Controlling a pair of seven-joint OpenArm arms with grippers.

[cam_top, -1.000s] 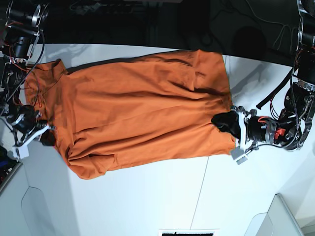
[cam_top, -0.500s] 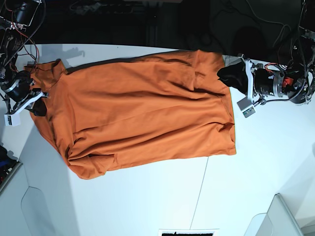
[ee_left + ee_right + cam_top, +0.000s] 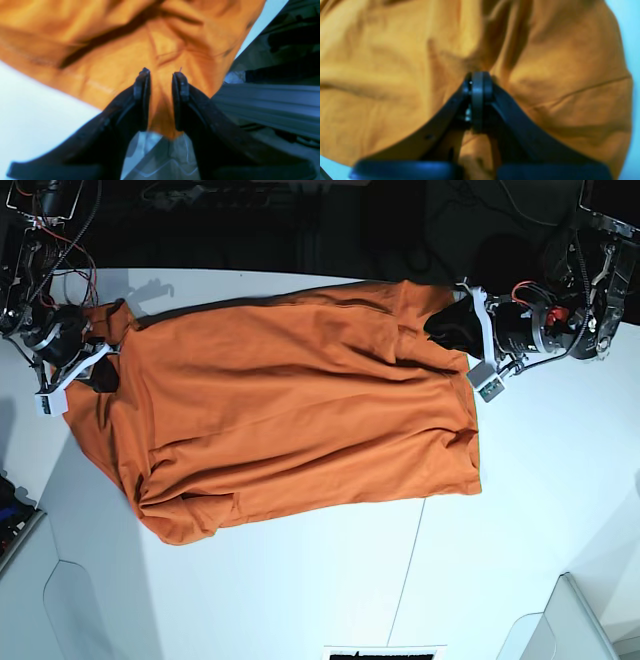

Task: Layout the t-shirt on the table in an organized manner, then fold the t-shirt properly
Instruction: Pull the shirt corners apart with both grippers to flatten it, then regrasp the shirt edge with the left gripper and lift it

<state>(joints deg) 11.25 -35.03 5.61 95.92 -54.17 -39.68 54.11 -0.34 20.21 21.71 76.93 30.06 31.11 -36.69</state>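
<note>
**Desk:** What's your count out there?

**Me:** One t-shirt [image 3: 290,405], orange, and one white surface [image 3: 300,590] under it with a thin dark seam [image 3: 405,580] running through the near part. Two arms, one at each end of the shirt. I see no containers on my feeds, so nothing sits inside anything.

**Desk:** Where is the shirt lying?

**Me:** Spread across the far half of the surface, lengthwise from side to side in the base view, with creases and one bunched corner near the front. Its far edge lies close to the dark back edge.

**Desk:** Fingers?

**Me:** The left gripper [image 3: 161,75] is at the shirt's far corner, fingers [image 3: 142,85] parted with orange cloth between them; whether they pinch it, I cannot tell. The right gripper [image 3: 477,82] has its fingers clenched together over the cloth at the opposite end. Whether any fabric is caught there, I cannot tell either.
</note>
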